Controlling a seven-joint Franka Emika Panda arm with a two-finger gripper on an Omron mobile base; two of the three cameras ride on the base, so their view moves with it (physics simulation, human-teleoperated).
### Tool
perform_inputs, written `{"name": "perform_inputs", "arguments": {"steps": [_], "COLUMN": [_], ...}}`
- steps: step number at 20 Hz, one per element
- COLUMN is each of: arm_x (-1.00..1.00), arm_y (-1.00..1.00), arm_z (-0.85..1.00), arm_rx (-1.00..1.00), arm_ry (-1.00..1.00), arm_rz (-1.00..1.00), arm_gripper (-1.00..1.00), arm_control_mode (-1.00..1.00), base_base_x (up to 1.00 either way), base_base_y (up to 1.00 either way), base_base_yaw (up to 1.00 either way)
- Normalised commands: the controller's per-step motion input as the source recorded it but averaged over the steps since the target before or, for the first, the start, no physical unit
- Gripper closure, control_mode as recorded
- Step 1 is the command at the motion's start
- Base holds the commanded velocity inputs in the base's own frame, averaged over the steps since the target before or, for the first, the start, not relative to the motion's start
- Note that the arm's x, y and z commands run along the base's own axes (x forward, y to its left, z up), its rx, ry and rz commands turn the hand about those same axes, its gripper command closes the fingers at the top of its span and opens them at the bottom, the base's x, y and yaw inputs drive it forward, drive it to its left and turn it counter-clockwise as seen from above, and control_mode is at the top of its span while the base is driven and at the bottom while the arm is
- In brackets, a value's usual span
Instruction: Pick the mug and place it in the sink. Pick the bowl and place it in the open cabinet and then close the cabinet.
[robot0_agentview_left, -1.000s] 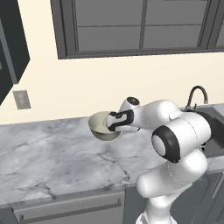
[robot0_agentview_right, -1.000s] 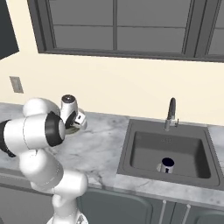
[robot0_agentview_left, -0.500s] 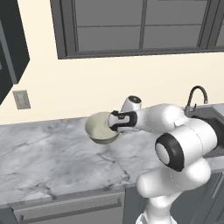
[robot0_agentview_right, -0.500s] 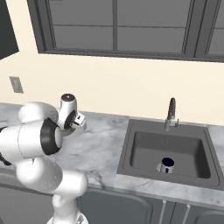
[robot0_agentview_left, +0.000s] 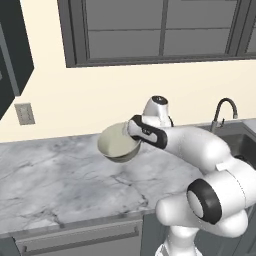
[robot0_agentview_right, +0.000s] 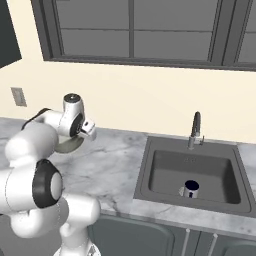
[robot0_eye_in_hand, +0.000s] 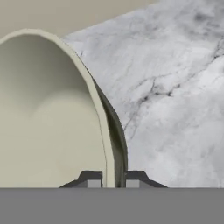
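Note:
The pale olive-beige bowl (robot0_agentview_left: 116, 143) hangs tilted just above the marble counter (robot0_agentview_left: 60, 185), its cream inside turned toward the left camera. My gripper (robot0_agentview_left: 132, 132) is shut on the bowl's right rim. In the hand view the rim of the bowl (robot0_eye_in_hand: 52, 113) runs between the two dark fingertips (robot0_eye_in_hand: 92, 178), one inside and one outside, gripper (robot0_eye_in_hand: 114, 178). An edge of the bowl (robot0_agentview_right: 66, 146) peeks out under my arm. The small silvery mug (robot0_agentview_right: 190, 188) stands in the dark grey sink (robot0_agentview_right: 165, 172). A dark cabinet door (robot0_agentview_left: 15, 50) shows at the upper left.
A gooseneck faucet (robot0_agentview_right: 195, 129) rises behind the sink, with the same faucet (robot0_agentview_left: 223, 112) to my arm's right. A wall outlet (robot0_agentview_left: 24, 113) sits left of the bowl. A dark-framed window (robot0_agentview_left: 160, 30) spans the wall. Base cabinets (robot0_agentview_left: 75, 240) run below the counter.
The jaws closed from open onto the bowl's rim. The bowl has since tipped up and risen slightly off the counter.

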Motion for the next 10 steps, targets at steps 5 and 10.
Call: {"name": "perform_inputs", "arguments": {"steps": [5,10], "arm_x": [-0.17,-0.34], "arm_y": [-0.06,-0.09], "arm_z": [0.73,0.39], "arm_rx": [0.00,0.14], "arm_ry": [0.29,0.13], "arm_rz": [-0.17,-0.09], "arm_gripper": [1.00,1.00], "arm_control_mode": [-1.00,-1.00], "base_base_x": [0.00,0.00], "base_base_y": [0.00,0.00], "base_base_yaw": [0.00,0.00]}}
